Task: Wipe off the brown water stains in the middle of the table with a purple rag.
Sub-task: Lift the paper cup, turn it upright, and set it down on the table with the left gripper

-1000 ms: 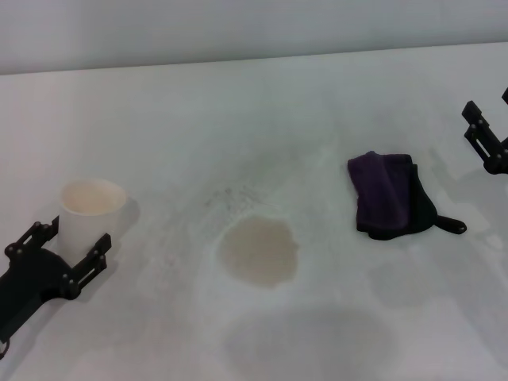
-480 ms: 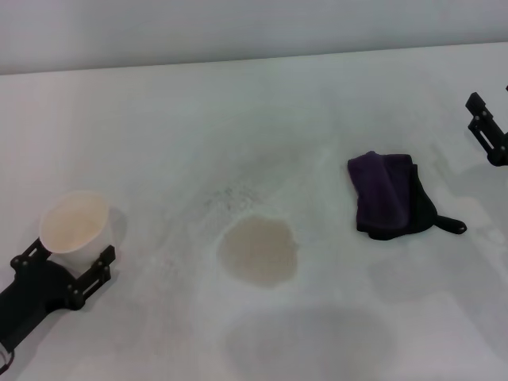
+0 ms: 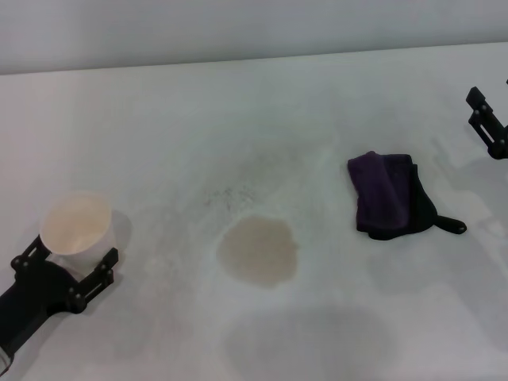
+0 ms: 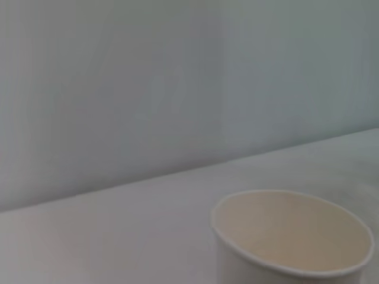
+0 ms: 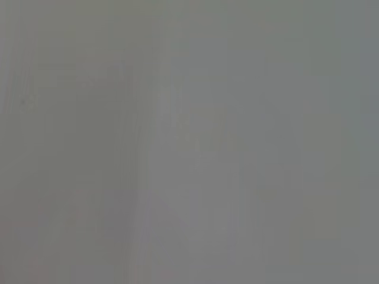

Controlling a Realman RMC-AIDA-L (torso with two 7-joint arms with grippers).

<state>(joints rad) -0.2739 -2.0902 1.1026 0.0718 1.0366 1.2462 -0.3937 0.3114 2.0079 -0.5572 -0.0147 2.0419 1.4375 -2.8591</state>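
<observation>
Head view: brown stain (image 3: 259,251) sits mid table (image 3: 238,119), untouched. Purple rag (image 3: 389,196) lies folded at roughly 2 o'clock from the stain, well apart from it, black underside showing along one edge and a short black tab poking out toward 4 o'clock. Left gripper (image 3: 70,270) is at 9 o'clock from the stain, fingers clamped around a white paper cup (image 3: 77,228). Right gripper (image 3: 488,125) sits at the frame edge, about 2 o'clock from the rag, clear of it; cut off, so I can't tell how its fingers stand. My read: rag is soft, light and floppy, will bunch and unfold when lifted. Best pinch is down over the thick folded middle, not the tab.

Left wrist view: cup (image 4: 291,236) rim and inside wall only, looks empty; own fingers not visible.

Right wrist view: flat grey blur, nothing identifiable.
</observation>
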